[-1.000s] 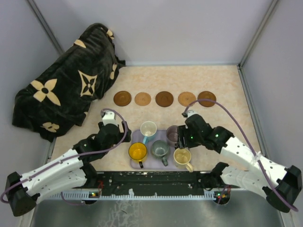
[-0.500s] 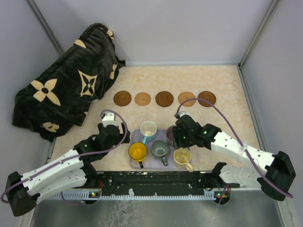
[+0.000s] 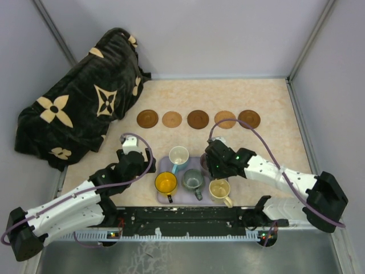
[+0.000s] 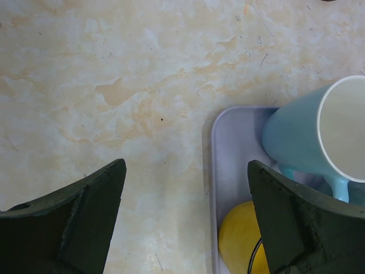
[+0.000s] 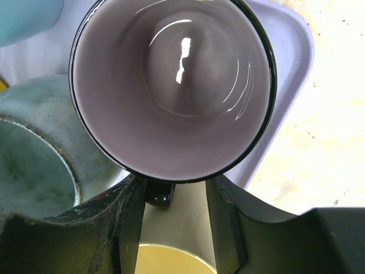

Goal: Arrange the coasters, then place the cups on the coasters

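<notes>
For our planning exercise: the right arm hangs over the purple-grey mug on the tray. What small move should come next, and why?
Probably close the right jaws on the translucent purple-grey mug's dark handle: it sits between them, not yet pinched from both sides. The five round brown coasters lie in a row, all bare.

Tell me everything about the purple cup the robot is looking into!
The purple cup is shiny, pale purple-grey inside with a dark rim, and empty. It stands upright at a corner of the lavender tray, beside the grey-green cup. Its dark handle sits between the open fingers of the right tool, not yet squeezed.
</notes>
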`<state>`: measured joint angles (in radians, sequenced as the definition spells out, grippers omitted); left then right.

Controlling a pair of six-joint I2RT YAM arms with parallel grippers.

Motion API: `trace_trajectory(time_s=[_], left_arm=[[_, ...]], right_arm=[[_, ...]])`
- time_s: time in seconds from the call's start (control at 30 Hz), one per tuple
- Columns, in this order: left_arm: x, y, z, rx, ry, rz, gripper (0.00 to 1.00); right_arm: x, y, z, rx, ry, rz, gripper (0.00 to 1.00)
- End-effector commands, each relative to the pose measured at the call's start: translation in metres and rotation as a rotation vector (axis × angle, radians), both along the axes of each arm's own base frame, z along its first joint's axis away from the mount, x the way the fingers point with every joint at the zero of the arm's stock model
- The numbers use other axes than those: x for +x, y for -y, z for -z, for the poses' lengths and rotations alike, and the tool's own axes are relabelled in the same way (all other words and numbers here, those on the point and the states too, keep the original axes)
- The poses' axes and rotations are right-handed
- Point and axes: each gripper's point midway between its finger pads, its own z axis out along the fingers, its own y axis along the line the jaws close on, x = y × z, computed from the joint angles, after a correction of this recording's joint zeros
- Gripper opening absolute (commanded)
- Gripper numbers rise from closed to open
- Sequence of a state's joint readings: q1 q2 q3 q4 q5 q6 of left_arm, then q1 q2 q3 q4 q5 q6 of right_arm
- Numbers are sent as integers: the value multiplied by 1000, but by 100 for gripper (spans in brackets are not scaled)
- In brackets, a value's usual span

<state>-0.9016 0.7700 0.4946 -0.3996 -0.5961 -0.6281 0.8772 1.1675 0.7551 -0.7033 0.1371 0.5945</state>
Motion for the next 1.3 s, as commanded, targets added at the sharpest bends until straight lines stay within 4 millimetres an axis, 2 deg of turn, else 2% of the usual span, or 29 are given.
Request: trace_trajectory(time_s=[0.0, 0.37, 0.8, 0.87, 1.07, 1.27], left_arm=[[0, -4, 0, 11, 13, -9, 94], [0, -9, 2, 21, 19, -24, 94], [-1, -10, 4, 10, 20, -37, 94], [0, -10, 4, 7, 22, -39, 94], [0, -9, 5, 9, 21, -38, 94], [1, -10, 2, 4, 27, -43, 94]], right_arm=[[15, -15, -14, 32, 58, 23, 45], [20, -13, 1, -4, 59, 59, 40], [24, 0, 10, -74, 101, 84, 7], [25, 1, 8, -79, 119, 89, 0], [34, 7, -1, -72, 199, 110, 0], [47, 14, -25, -55, 318, 136, 0]])
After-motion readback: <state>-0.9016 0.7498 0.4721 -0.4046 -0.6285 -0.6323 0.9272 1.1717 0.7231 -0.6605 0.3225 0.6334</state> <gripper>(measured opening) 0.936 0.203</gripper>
